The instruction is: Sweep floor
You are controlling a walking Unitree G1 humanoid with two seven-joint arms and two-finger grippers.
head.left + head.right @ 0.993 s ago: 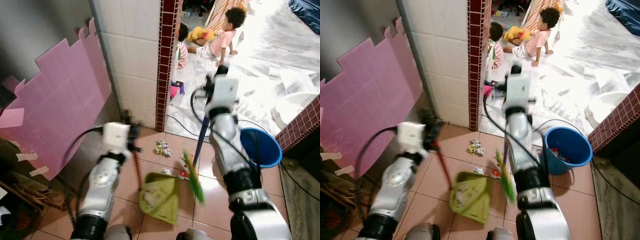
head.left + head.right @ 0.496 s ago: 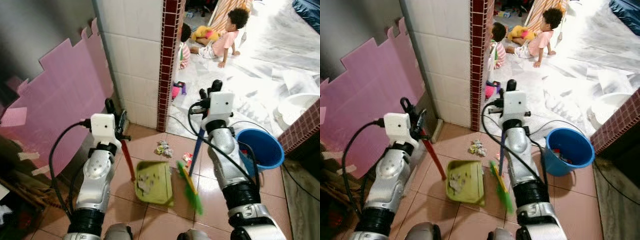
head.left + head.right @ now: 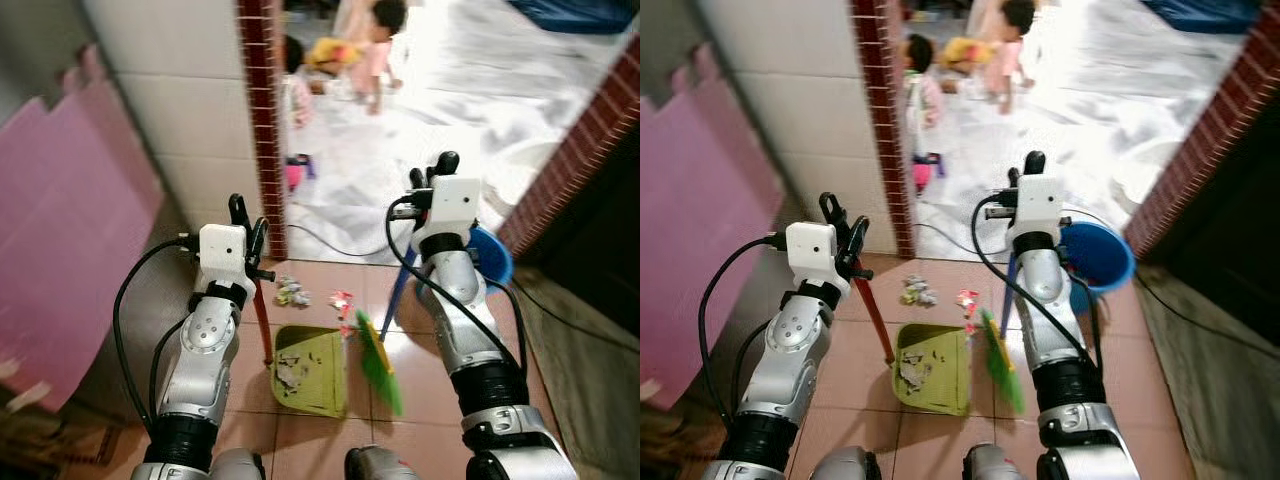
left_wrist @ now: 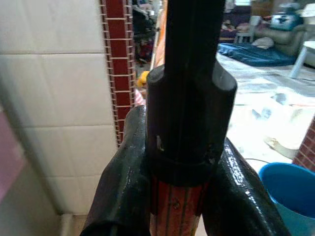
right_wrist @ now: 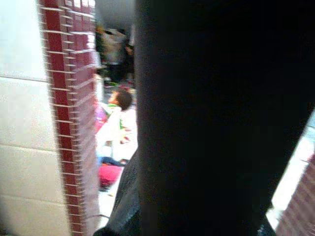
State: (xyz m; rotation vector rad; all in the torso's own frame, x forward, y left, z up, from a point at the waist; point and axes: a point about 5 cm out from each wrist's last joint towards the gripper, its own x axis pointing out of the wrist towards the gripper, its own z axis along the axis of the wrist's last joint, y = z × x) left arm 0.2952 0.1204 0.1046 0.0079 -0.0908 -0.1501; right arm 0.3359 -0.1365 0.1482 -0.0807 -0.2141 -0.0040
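Green dustpan [image 3: 309, 370] (left fingers [image 4: 120, 187] clamping its handle), right fingers' state unclear.

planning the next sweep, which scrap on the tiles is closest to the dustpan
The red-and-white scrap, just past the dustpan mouth; the crumpled pale wad lies farther off, toward the brick pillar.

Left gripper [image 3: 843, 222] is gripping the red-handled dustpan [image 3: 931, 368]; right gripper [image 3: 1025, 170] is holding the broom [image 3: 998, 358] beside it; litter [image 3: 915, 292] is lying ahead.
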